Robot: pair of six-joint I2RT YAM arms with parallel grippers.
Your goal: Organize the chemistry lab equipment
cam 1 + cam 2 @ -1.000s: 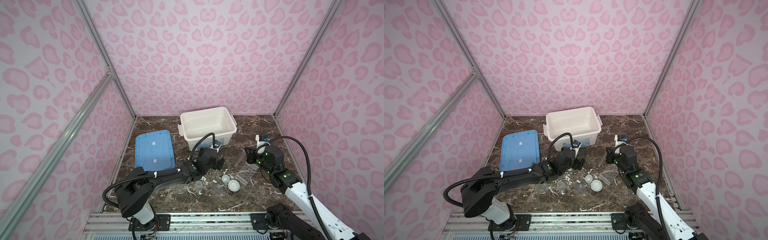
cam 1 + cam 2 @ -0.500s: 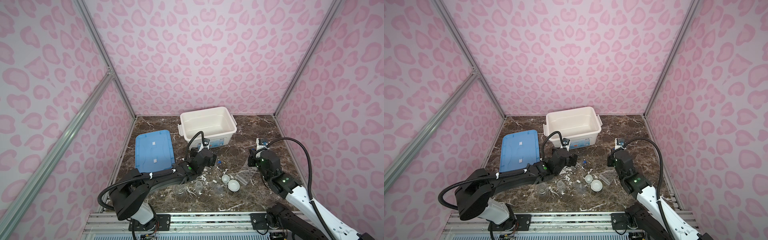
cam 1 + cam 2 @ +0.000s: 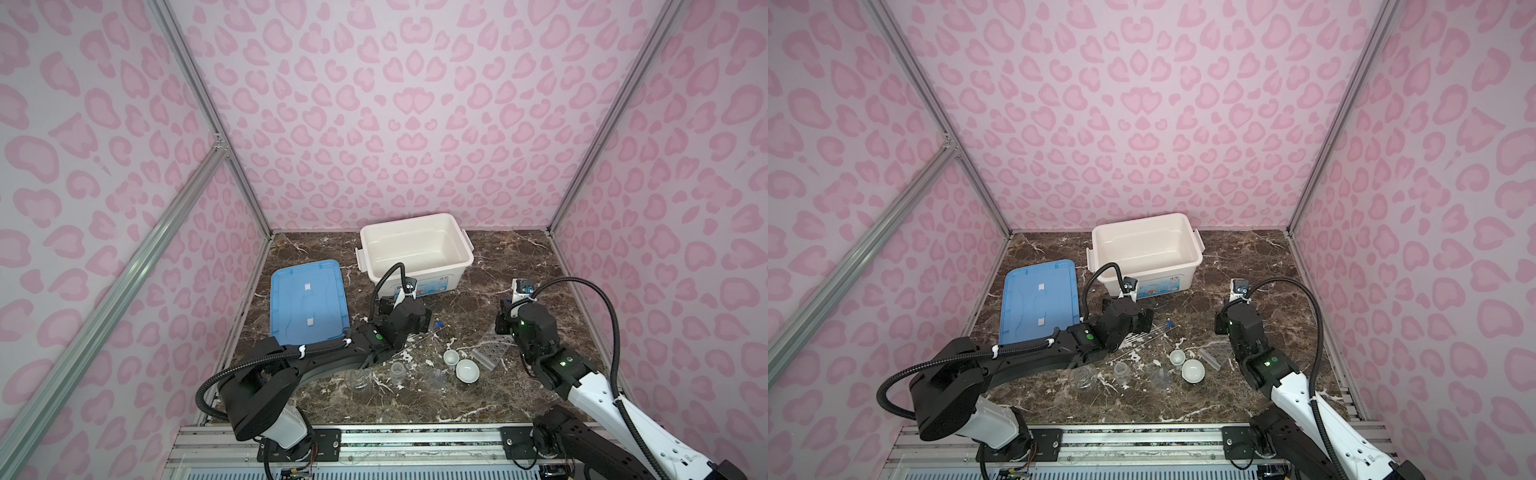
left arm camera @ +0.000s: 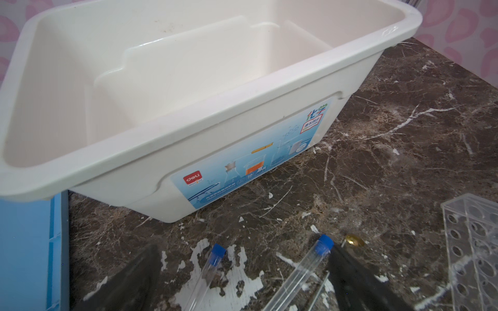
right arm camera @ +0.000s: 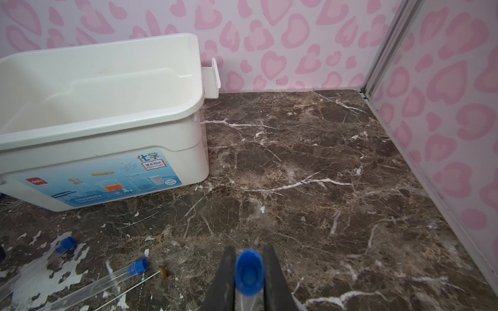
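Note:
My right gripper is shut on a clear blue-capped test tube, and the cap pokes out between the fingertips. In both top views it hovers by the far end of the clear perforated tube rack. My left gripper is open and low over two more test tubes lying on the marble. Neither tube is gripped. Two white dishes and small glass flasks stand nearer the front.
The white storage box stands empty at the back. The blue lid lies flat to its left. A thin rod with a brass tip lies beside the tubes. The pink wall is close on the right.
My left gripper has shifted slightly to the left over the two tubes. The right gripper has sunk slightly with its tube.

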